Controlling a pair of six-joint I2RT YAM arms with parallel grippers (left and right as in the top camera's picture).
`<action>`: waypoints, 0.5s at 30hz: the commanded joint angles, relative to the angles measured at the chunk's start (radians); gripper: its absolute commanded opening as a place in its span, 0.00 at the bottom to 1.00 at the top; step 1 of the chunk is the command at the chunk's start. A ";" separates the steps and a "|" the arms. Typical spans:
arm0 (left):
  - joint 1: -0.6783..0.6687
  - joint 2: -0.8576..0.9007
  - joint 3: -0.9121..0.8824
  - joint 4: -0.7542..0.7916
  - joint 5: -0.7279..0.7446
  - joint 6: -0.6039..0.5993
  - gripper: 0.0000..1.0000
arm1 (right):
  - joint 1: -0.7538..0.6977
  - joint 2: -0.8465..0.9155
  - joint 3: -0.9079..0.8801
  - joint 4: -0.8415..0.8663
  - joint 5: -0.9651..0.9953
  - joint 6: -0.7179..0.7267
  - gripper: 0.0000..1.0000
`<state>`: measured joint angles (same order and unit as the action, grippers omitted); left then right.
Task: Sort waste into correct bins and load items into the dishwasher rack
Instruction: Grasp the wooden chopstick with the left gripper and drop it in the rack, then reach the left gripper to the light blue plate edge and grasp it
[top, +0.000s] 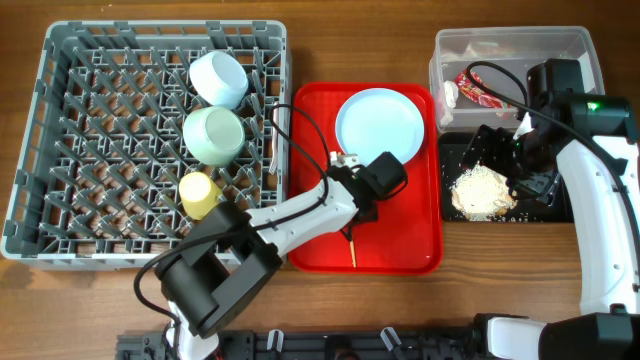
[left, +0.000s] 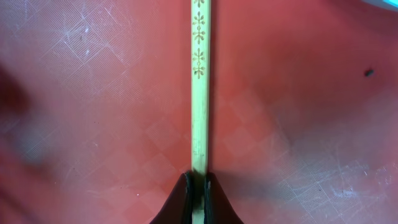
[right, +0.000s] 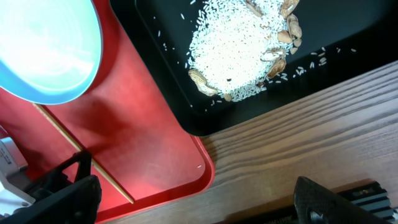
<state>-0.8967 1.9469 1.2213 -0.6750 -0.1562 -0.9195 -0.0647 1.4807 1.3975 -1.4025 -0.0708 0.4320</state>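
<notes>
My left gripper (left: 199, 193) is shut on a thin wooden chopstick (left: 200, 93) low over the red serving tray (top: 400, 245); the chopstick's end (top: 352, 250) sticks out toward the tray's front. A pale blue plate (top: 380, 124) lies at the back of the red tray. My right gripper (right: 199, 199) is wide open and empty above the black tray (top: 555, 212), which holds a rice pile (top: 480, 190). The clear tub (top: 515, 45) holds a red wrapper (top: 478, 90) and a white scrap (top: 450, 95). The grey rack (top: 60, 130) holds a pale blue bowl (top: 218, 77), a green bowl (top: 213, 135) and a yellow cup (top: 200, 193). I cannot make out the fork.
In the right wrist view the rice (right: 236, 43) has peanut shells at its edge, and the plate (right: 43, 50), the chopstick (right: 81, 149) and the red tray's corner (right: 186, 155) show. Bare wooden table (top: 470, 270) lies in front of the trays.
</notes>
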 joint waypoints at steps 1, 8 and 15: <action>0.050 0.026 -0.031 -0.033 0.016 -0.002 0.04 | -0.001 -0.013 0.009 -0.001 -0.009 -0.014 1.00; 0.163 -0.295 0.004 -0.093 -0.002 0.341 0.04 | -0.001 -0.013 0.009 -0.001 -0.009 -0.015 1.00; 0.479 -0.474 0.018 -0.127 0.062 0.698 0.04 | -0.001 -0.013 0.009 -0.002 -0.009 -0.014 1.00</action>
<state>-0.5064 1.4536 1.2282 -0.7921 -0.1188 -0.3775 -0.0643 1.4807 1.3975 -1.4025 -0.0708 0.4252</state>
